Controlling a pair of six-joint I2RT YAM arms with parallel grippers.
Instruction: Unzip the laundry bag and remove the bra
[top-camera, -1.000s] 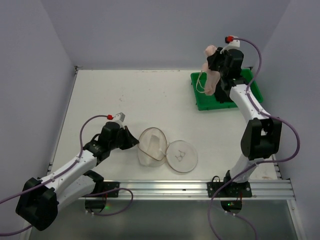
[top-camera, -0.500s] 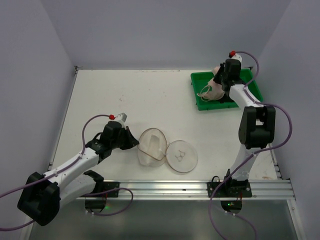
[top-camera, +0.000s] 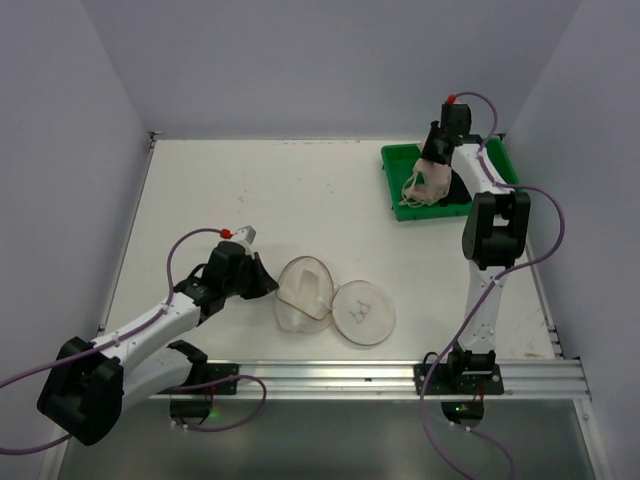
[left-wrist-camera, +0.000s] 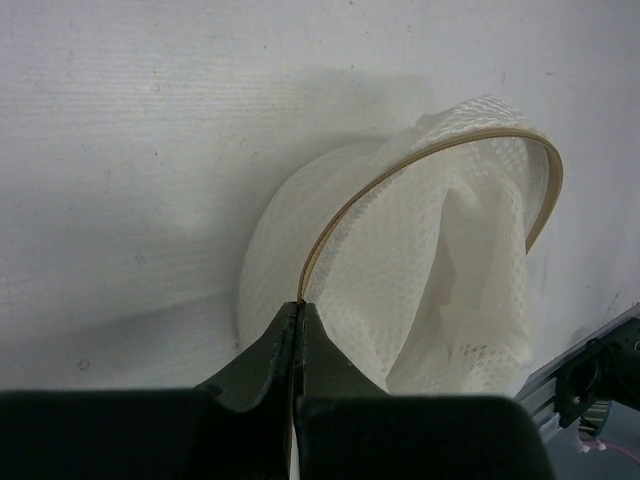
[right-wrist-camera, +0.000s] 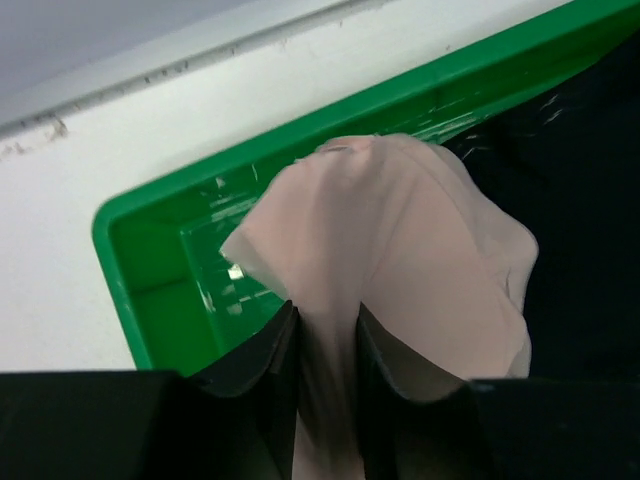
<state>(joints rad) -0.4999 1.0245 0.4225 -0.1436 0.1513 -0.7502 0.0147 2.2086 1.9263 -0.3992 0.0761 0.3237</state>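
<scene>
The laundry bag (top-camera: 303, 292) lies unzipped near the table's front, its round flap (top-camera: 362, 312) with the small pictogram folded flat to the right. My left gripper (top-camera: 268, 285) is shut on the bag's tan rim, fingertips pressed together (left-wrist-camera: 299, 305) in front of the white mesh (left-wrist-camera: 440, 260). The pale pink bra (top-camera: 425, 180) hangs into the green tray (top-camera: 400, 205) at the back right. My right gripper (top-camera: 432, 160) holds it from above. In the right wrist view a fold of the bra (right-wrist-camera: 400, 230) fills the narrow gap of that gripper (right-wrist-camera: 327, 315).
The green tray's left wall (right-wrist-camera: 150, 300) stands just left of the right fingers. A dark shape (right-wrist-camera: 590, 200) fills the tray's right part. The metal rail (top-camera: 400, 375) runs along the front edge, and grey walls enclose the table.
My right arm has come down from above the tray, lowering the bra into it. The left gripper and the bag have stayed put.
</scene>
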